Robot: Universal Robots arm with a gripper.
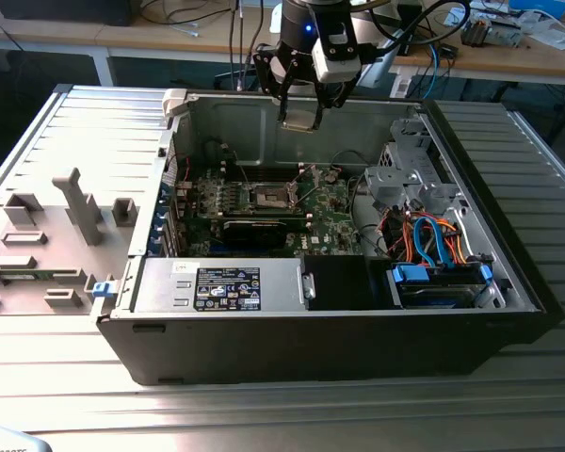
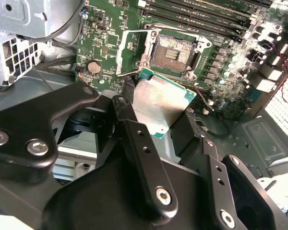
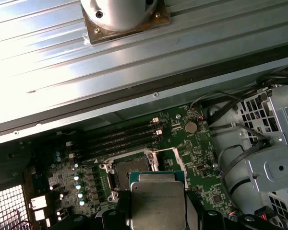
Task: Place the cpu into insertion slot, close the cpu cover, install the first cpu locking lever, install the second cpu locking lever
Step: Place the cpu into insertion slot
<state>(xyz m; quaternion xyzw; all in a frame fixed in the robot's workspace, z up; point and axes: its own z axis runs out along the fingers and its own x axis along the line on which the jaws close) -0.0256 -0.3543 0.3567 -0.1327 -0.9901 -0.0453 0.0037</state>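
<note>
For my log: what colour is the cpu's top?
The cpu top is silvery-grey, green-edged; clearest in the second wrist view.

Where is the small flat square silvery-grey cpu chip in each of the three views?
Exterior view: the small flat silvery-grey square cpu sits in the black gripper, high over the green motherboard.
Second wrist view: cpu held by the gripper, beside the square silver-rimmed insertion slot.
First wrist view: cpu overlaps the slot's near rim.
Shared landmark: that insertion slot, open and empty.
</note>
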